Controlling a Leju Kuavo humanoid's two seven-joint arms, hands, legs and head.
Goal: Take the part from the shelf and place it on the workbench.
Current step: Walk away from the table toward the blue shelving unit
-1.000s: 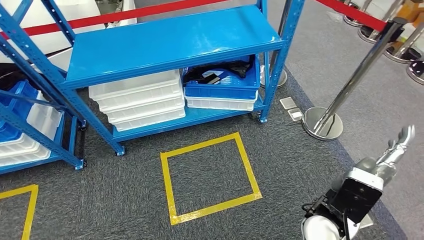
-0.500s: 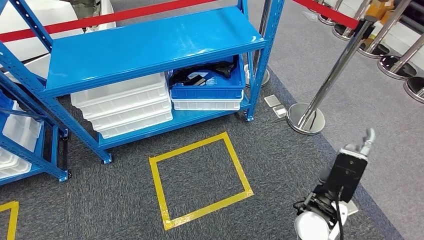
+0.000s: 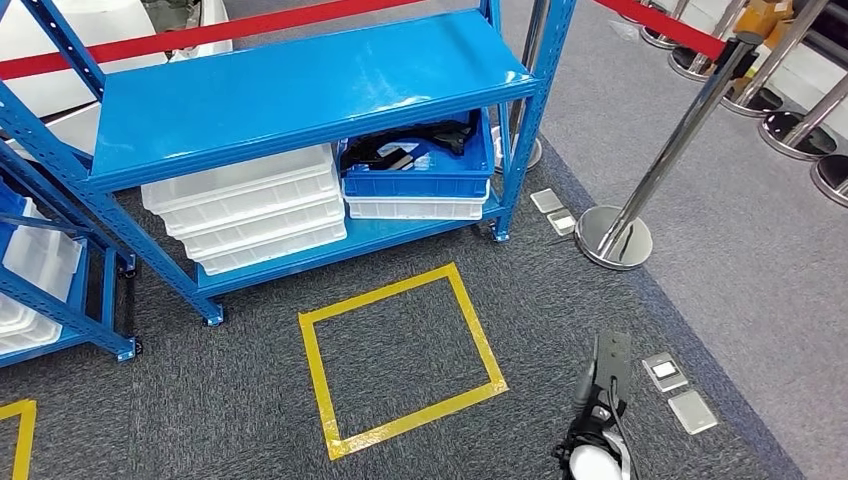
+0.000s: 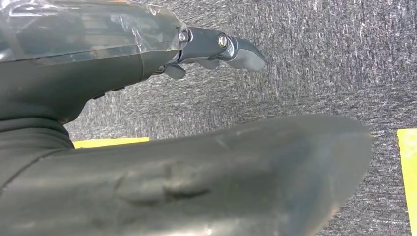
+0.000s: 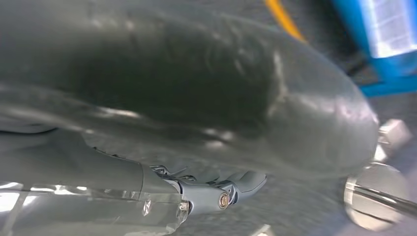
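change: right arm has dropped out of its raised pose since the earlier frames, now hangs low at the bottom of the head view, right hand [image 3: 600, 372] pointing forward, nearly level
meaning: arms tucked at the sides, looks like walking or standing approach, no reach begun, pick not started
camera: framing almost same as half a second back, a full second back the shelf sat further right, so the robot turned or stepped, the things did not move
newly seen: two floor plates [image 3: 678, 392] near the right arm, covered by the arm in the earlier frames
part: dark pieces lie in the blue bin [image 3: 415, 170] on the lower level of the blue shelf [image 3: 300, 85], bin sits on a white tray, which piece is the part I cannot tell
workbench: not judged from these pictures
left hand: left hand [image 4: 216, 46] in left wrist view, fingers loosely extended over the carpet, nothing held, apart
right hand: right hand in right wrist view blurred, fingers partly curled, nothing seen in them, apart or together cannot tell
other: white trays [image 3: 250, 205] stacked beside the bin, yellow square [image 3: 400, 350] taped in front of the shelf, chrome post [image 3: 650, 170] at right
next: judged, step into the yellow square, then reach for the bin
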